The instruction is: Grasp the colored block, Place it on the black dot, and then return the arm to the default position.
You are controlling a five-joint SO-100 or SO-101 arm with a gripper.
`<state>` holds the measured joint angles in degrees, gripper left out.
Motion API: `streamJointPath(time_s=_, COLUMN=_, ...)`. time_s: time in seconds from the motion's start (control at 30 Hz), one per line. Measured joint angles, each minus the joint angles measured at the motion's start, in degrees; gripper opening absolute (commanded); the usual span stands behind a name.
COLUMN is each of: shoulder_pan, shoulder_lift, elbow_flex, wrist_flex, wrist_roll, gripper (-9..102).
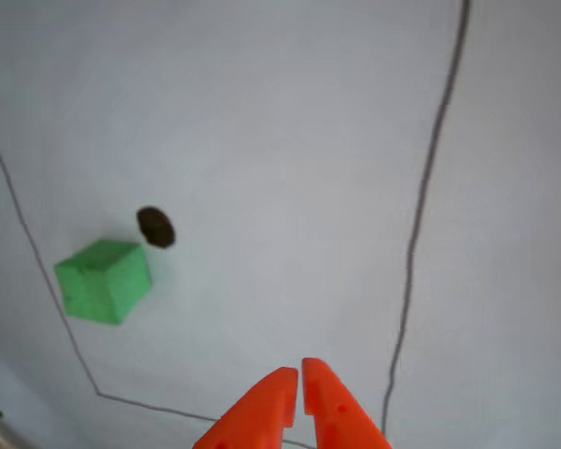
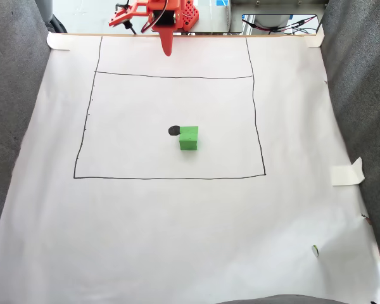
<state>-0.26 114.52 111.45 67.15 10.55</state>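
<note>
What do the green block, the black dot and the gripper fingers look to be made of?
Green block: likely foam, matte with soft edges. Black dot: probably paint or marker on the white sheet, its outline ragged. Gripper: smooth orange plastic fingers, apparently shut.

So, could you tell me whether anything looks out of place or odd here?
The green block sits beside the black dot, touching its edge rather than covering it, while the tool is far off at the sheet's top edge. A loose tape strip curls at the sheet's right edge.

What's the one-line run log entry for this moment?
gripper: shut, empty, at arm base | green block: on paper, beside black dot, touching its edge, not on it | placement: not done
</note>
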Motion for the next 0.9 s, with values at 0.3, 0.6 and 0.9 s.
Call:
streamJointPath(time_s=0.3, shoulder_pan=0.0, shoulder_lift=-14.7, elbow_flex=-11.2, wrist_flex=-2.5, wrist_roll=0.0, gripper=0)
streamJointPath(time_s=0.6, shoulder_pan=-0.4, shoulder_lift=-27.0, elbow_flex=-29.8, wrist_flex=8.2, wrist_roll=0.2, gripper=0)
streamJointPath(time_s=0.9, shoulder_pan=-0.8, shoulder_lift=-35.6, elbow_flex=-39.8, wrist_flex=12.3, wrist_roll=1.8, gripper=0)
